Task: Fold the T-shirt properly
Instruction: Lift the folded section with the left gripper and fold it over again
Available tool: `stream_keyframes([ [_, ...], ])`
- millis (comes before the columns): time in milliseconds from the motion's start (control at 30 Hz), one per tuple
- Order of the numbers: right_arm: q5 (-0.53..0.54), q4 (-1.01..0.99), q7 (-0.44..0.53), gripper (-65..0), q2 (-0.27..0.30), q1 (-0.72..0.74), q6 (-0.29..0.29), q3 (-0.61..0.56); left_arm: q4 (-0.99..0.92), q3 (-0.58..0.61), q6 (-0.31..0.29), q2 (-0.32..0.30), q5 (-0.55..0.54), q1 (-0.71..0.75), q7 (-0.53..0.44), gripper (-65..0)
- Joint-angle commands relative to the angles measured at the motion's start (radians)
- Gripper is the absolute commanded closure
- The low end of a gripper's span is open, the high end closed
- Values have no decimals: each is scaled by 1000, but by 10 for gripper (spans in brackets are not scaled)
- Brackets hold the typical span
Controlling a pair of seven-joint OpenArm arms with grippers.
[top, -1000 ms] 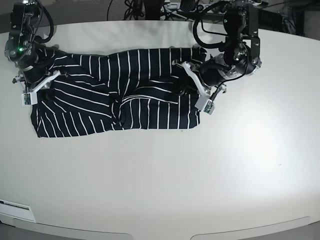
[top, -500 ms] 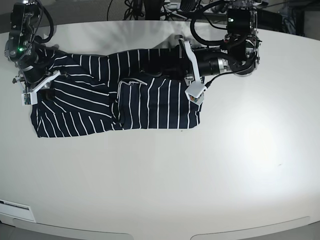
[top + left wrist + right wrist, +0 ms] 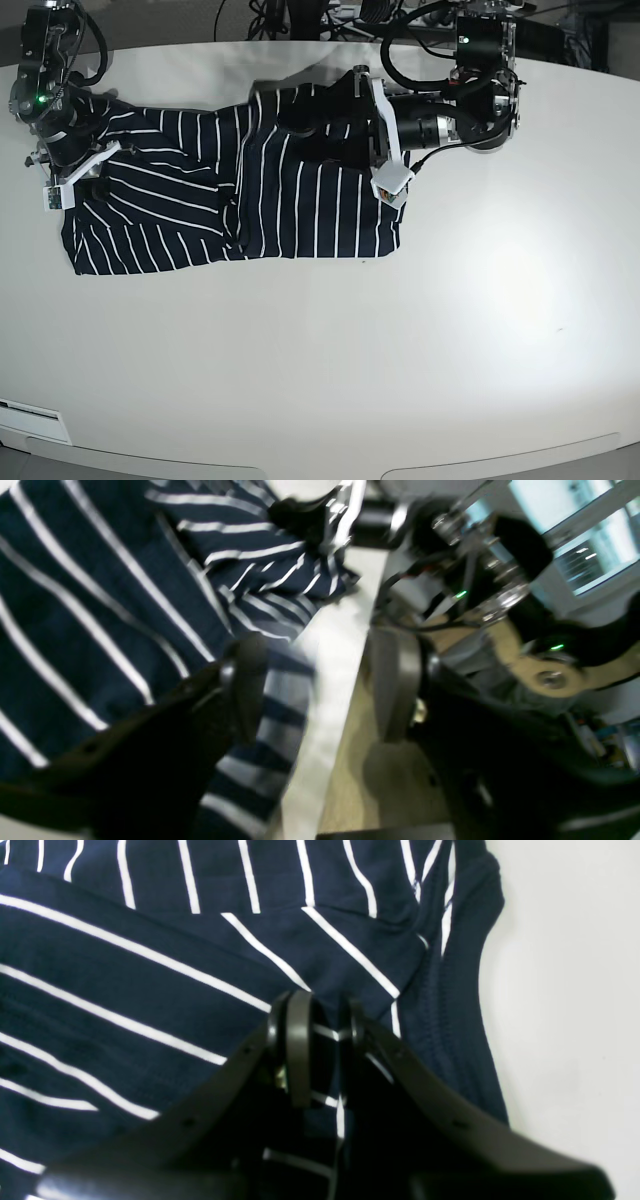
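I see the T-shirt [image 3: 230, 190] lying lengthwise across the worktop [image 3: 400, 350]; my right end effector [image 3: 320, 1040] hovers part open over its end; the left end effector [image 3: 310, 690] gapes beside the other.

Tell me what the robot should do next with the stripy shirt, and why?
Probably the left gripper should draw back off the T-shirt. Its jaws stand apart with no cloth between them, and that end of the shirt lies on the table. The right gripper is hovering part open over the cloth at the other end, which looks fairly flat, so that side likely stays as it is.
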Motion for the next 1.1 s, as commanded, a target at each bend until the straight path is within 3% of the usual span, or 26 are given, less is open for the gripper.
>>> stream_keyframes([
  [0, -23, -12, -125, -138, -2, -17, 26, -12, 18, -1, -9, 0, -34, -6, -18, -362],
  [100, -23, -12, -125, -138, -2, -17, 26, -12, 18, -1, -9, 0, -31, -9, -26, -335],
  [133, -23, -12, -124, -138, -2, -17, 26, -12, 18, -1, -9, 0, -16, -9, -43, -273],
  [200, -23, -11, -121, -138, -2, -17, 26, -12, 18, -1, -9, 0, 72, -9, -111, -41],
  [233, -23, -6, -121, -138, -2, -16, 26, -12, 18, -1, -9, 0, 137, -8, -151, 0],
  [467, -24, 116, -121, -138, -2, -17, 25, -11, 2, 6, -3, 0, 530, -9, -367, 0],
  [700, -33, 232, -121, -138, -2, 5, 3, -11, -170, 58, 167, 0, 826, -9, -511, 0],
  [767, -62, 254, -121, -150, -1, 20, -27, -11, -216, 58, 200, 0, 864, -9, -516, 0],
  [933, -188, 269, -160, -364, 6, 66, -123, -11, -281, 58, 239, -35, 892, -8, -532, 0],
  [1000, -242, 268, -209, -371, 7, 81, -185, -10, -281, 58, 239, -64, 887, -6, -531, 0],
  [1067, -246, 268, -231, -371, 6, 82, -206, 2, -281, 58, 238, -92, 887, -6, -531, 0],
])
